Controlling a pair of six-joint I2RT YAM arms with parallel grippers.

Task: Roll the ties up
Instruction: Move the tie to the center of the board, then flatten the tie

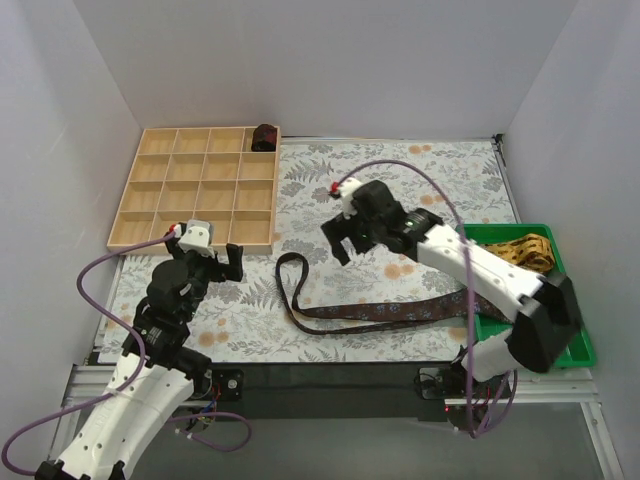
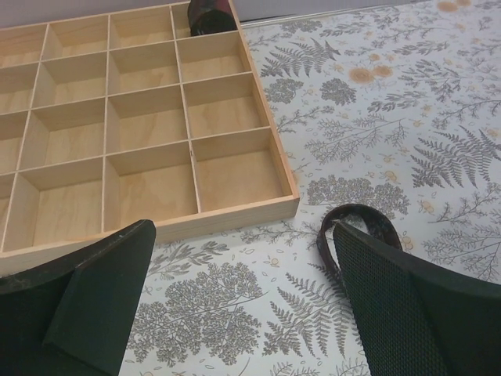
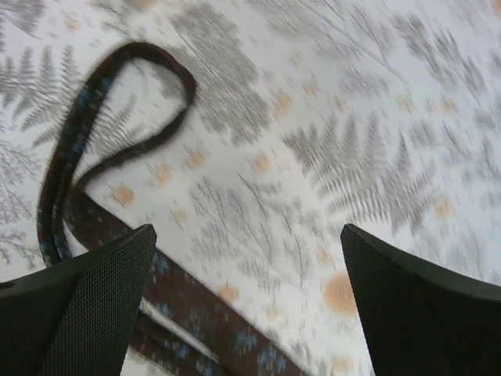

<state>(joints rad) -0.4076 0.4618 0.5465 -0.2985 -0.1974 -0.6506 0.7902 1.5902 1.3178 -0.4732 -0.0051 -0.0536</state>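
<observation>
Plainly, the dark tie (image 1: 380,315) lies slack on the table (image 1: 450,190), looped at its left end. It looks light, limp and slippery, so pinching one tip seems best. The left gripper (image 1: 210,265) and right gripper (image 1: 345,245) both gape wide, holding nothing.

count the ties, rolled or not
3: a rolled tie in the far right corner compartment of the wooden tray, a dark tie unrolled on the table, a yellow tie in the green bin. The right arm may hide more there.
</observation>
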